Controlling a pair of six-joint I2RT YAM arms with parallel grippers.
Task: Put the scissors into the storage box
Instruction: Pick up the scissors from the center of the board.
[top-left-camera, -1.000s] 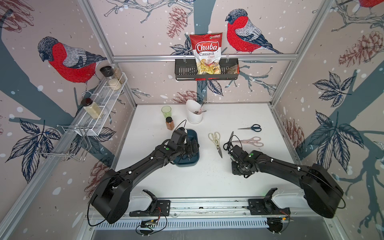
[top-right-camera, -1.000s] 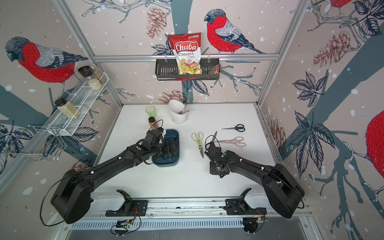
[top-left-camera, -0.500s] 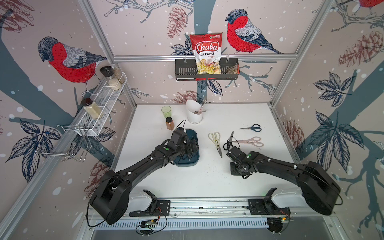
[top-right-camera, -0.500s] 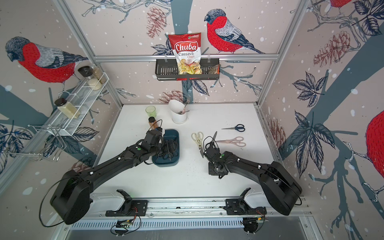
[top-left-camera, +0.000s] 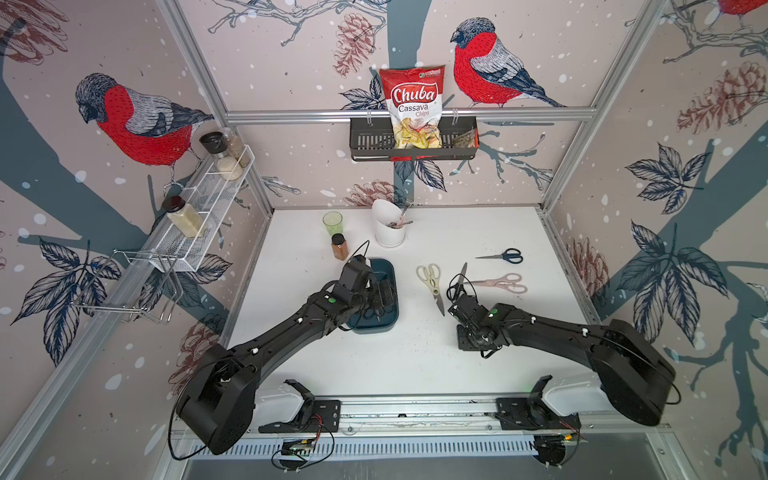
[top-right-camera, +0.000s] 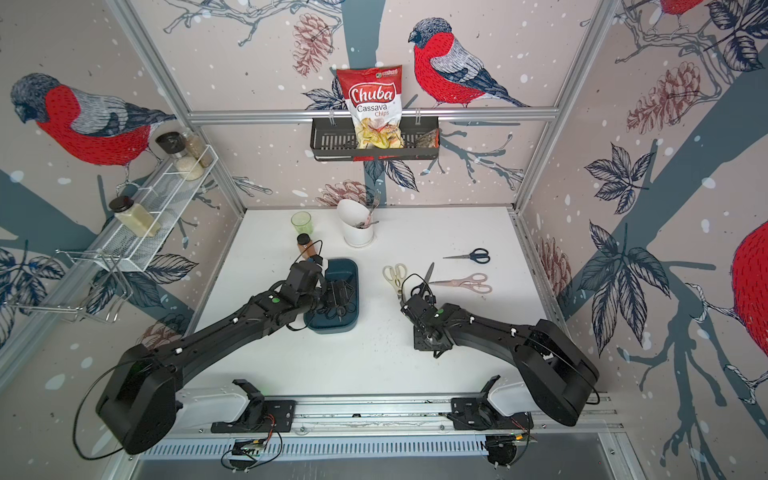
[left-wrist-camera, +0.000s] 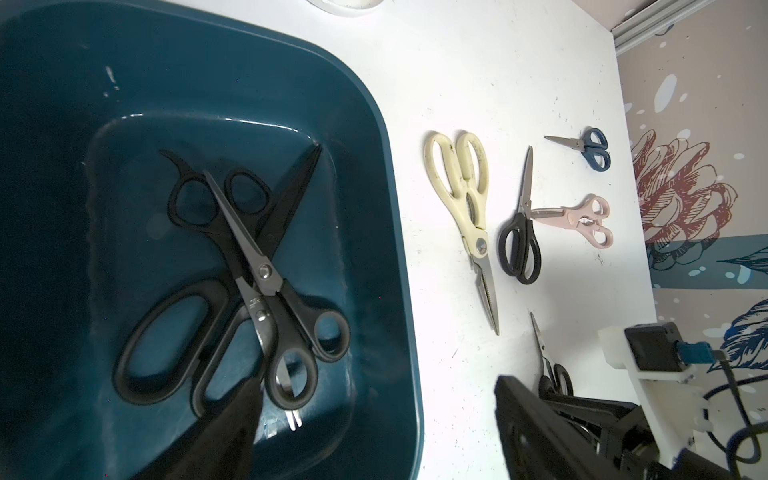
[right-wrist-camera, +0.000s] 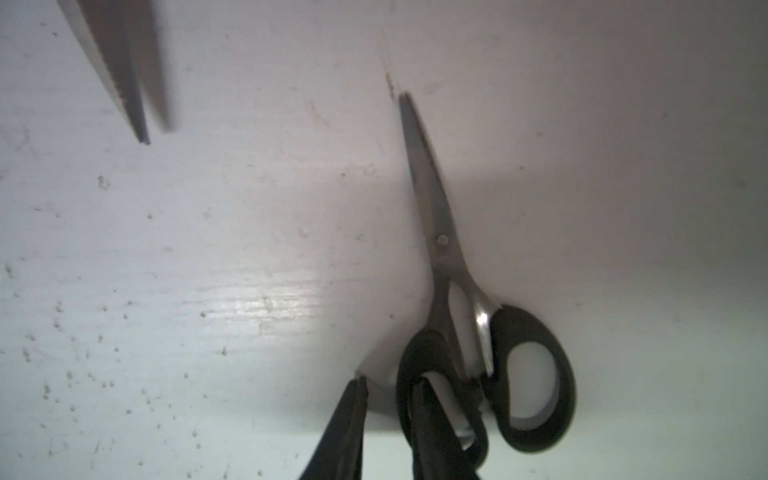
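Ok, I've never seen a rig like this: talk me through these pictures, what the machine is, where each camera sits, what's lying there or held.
Two black robot arms with pincer grippers work on a white table. Two pictures look down from overhead, side by side; the other two come from cameras on the arms' wrists. The left gripper hangs open and empty over the teal storage box, which holds several black scissors. On the table lie cream-handled shears, pink-handled scissors, dark-blue-handled scissors and a black-handled pair. The right gripper straddles a handle loop of small black-handled scissors lying on the table, not yet clamped.
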